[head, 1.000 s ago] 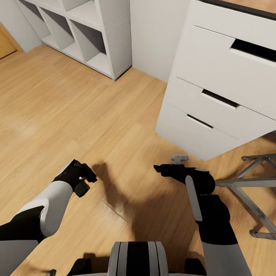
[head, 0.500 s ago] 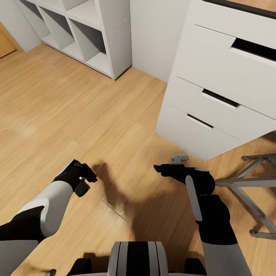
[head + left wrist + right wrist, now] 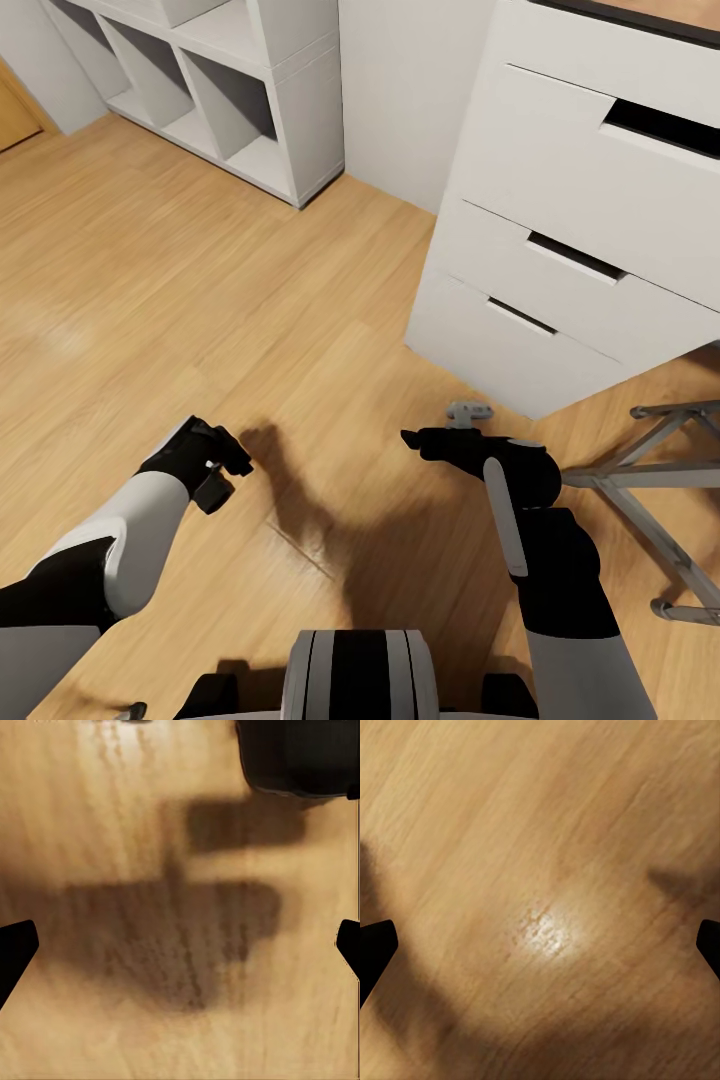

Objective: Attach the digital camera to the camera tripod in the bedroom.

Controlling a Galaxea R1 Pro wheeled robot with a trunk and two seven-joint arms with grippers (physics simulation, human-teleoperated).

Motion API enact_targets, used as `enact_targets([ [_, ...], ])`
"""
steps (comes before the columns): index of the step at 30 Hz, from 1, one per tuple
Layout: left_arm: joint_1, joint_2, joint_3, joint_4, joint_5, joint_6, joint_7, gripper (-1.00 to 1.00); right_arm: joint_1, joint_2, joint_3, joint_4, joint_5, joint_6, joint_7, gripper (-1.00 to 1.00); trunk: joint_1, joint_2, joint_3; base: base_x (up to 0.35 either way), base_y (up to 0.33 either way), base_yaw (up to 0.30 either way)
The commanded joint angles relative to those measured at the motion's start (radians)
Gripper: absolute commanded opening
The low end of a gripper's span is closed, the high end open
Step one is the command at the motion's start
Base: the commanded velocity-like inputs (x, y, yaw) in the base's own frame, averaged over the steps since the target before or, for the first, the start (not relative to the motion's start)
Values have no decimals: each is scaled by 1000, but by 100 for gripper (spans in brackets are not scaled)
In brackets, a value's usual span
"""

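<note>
I am in the bedroom, looking down at its light wood plank floor [image 3: 150, 260]. The digital camera is out of view, but the camera tripod's legs show at the right. My left gripper [image 3: 225, 470] hangs low over the floor at the lower left, open and empty; in the left wrist view its black fingertips [image 3: 15, 949] stand far apart over bare planks and shadow. Right of centre, my right gripper [image 3: 415, 440] points left, also open and empty, with its fingertips [image 3: 375, 945] wide apart above bare wood.
A white drawer unit [image 3: 560, 250] stands close ahead on the right. White cube shelves [image 3: 230, 90] line the back left wall. Grey metal legs [image 3: 650, 470] reach in from the right edge, and a small grey foot [image 3: 468, 410] lies by my right gripper. Open floor spreads to the left.
</note>
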Motion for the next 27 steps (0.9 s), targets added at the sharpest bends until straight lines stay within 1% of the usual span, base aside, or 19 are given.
enact_targets([
  [1, 0, 0, 7, -2, 7, -6, 0, 100, -1, 0, -1, -1, -5, 4, -2, 100, 0, 0, -1, 0, 0, 0],
  [3, 0, 0, 14, -4, 6, -6, -1, 100, -1, 0, -1, -1, -5, 4, -2, 100, 0, 0, -1, 0, 0, 0],
  [6, -1, 2, 34, -8, 4, -7, -3, 100, 0, 0, -1, -1, -5, 4, -2, 100, 0, 0, -1, 0, 0, 0],
  [10, -1, 8, 45, -11, 4, -7, -4, 100, 0, 0, -1, -1, -5, 4, -2, 100, 0, 0, -1, 0, 0, 0],
  [27, -1, 19, 56, -14, 3, -6, -9, 100, 0, 0, -1, -1, -5, 3, -2, 100, 0, 0, -1, 0, 0, 0],
])
